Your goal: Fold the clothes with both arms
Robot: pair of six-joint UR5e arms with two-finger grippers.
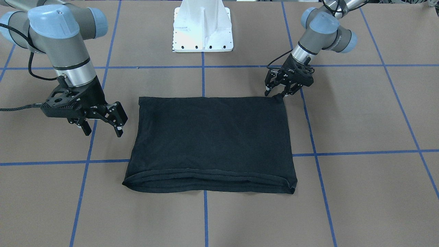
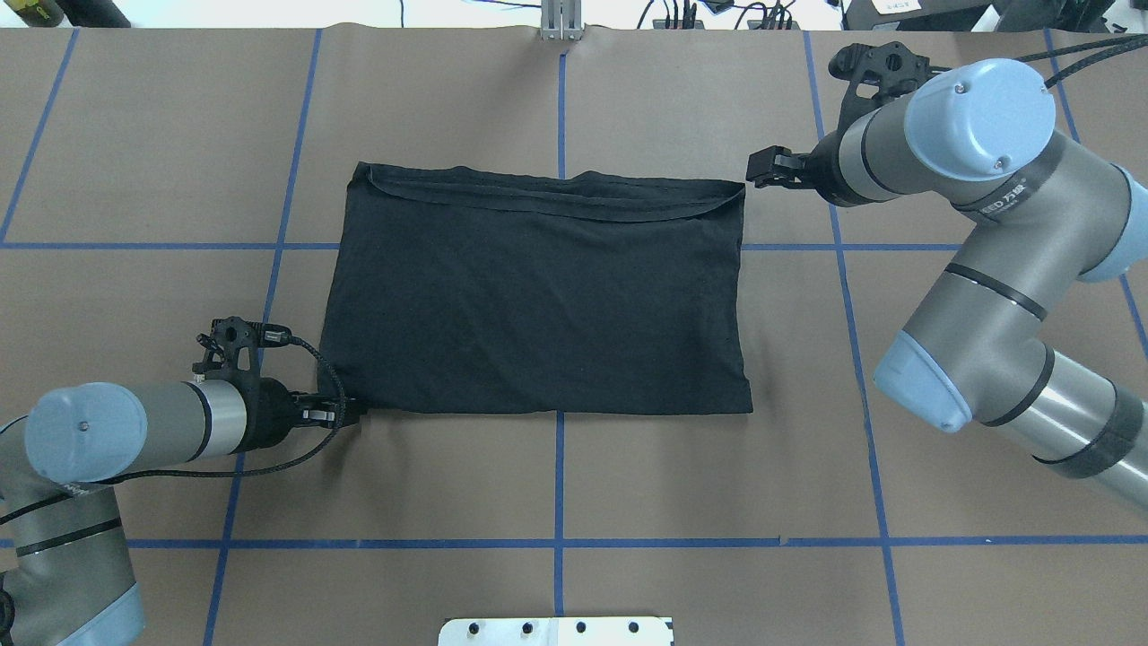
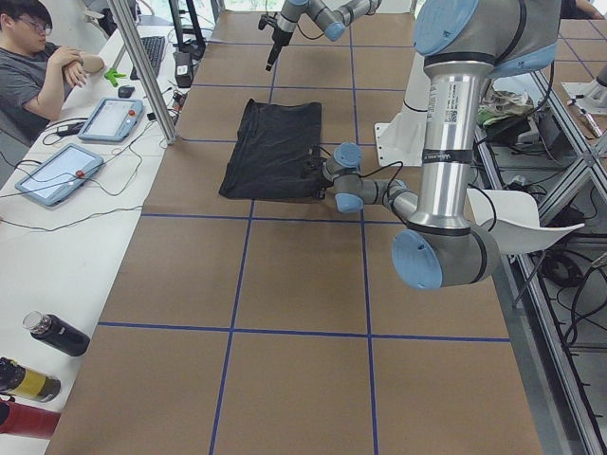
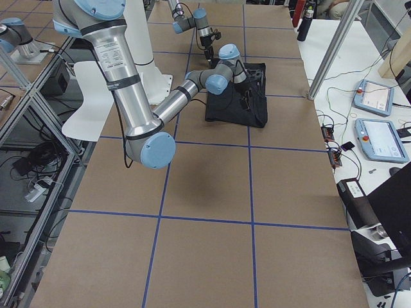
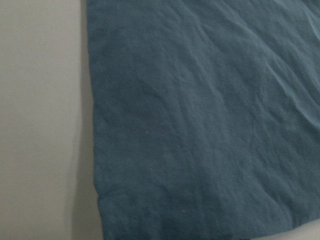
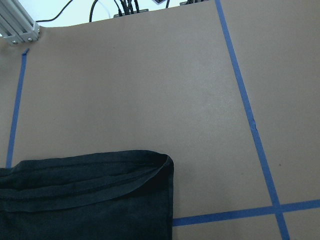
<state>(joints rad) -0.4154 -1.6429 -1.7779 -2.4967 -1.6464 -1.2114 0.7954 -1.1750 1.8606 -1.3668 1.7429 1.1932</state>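
**Risk of a lopsided fold from mismatched corner grabs**

Left pincer (image 2: 345, 413) sits low at the near left corner of the T-shirt (image 2: 538, 296). Its jaws are parted and the corner is at its fingertips, though I cannot tell whether it touches the cloth. The shirt lies flat in the middle of the table (image 2: 556, 484), folded to a plain black rectangle with its layers showing along the far edge. The right pincer (image 1: 102, 130) hangs spread open and empty just beyond the far right corner, raised off the surface and apart from the fabric.

Two things could go wrong. The left one may close on the top layer only, leaving the lower layers behind so the fold opens up. Or the arms may lift unevenly, since one is down and the other up, and drag the rectangle askew.
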